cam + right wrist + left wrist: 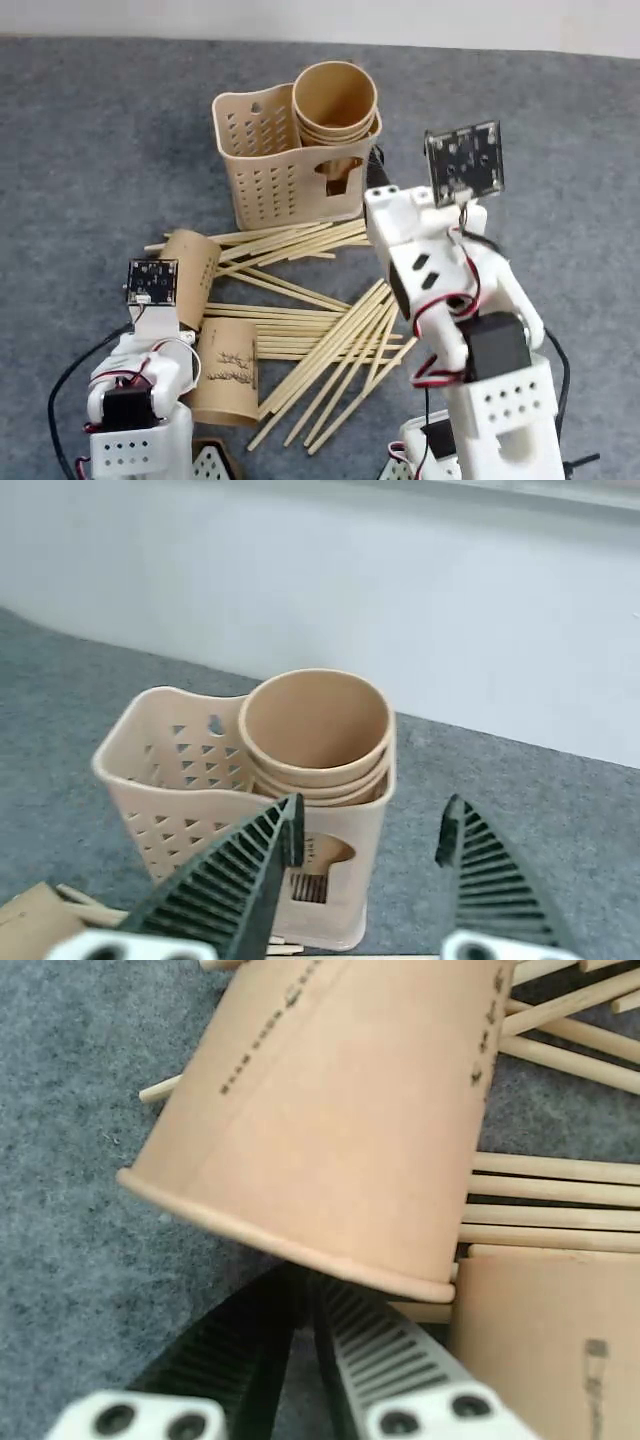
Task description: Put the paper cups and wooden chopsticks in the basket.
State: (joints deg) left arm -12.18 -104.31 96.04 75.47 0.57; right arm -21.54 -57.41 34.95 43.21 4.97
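In the high view the basket (262, 170) stands at twelve o'clock on the grey felt (90, 150), with the stacked cups (335, 95) already nested in its right-hand part. The chopsticks (330, 330) lie fanned across the centre, running towards seven o'clock. Two paper cups lie on their sides: the first loose cup (192, 268) at nine o'clock of that pile and the second loose cup (228, 372) at seven o'clock.

The left gripper (300, 1295) sits at the first loose cup's rim. Its fingers are drawn together with only a thin slit between them, and the tips are hidden behind the rim, so whether they pinch the paper cannot be told. The right gripper (370, 825) faces the basket with its fingers partly open and empty.

The cups look light and thin-walled and would likely crush if squeezed across the body, so the rolled rim is the better hold. The chopsticks look stiff, smooth and prone to rolling, so gripping near mid-length should keep them level.
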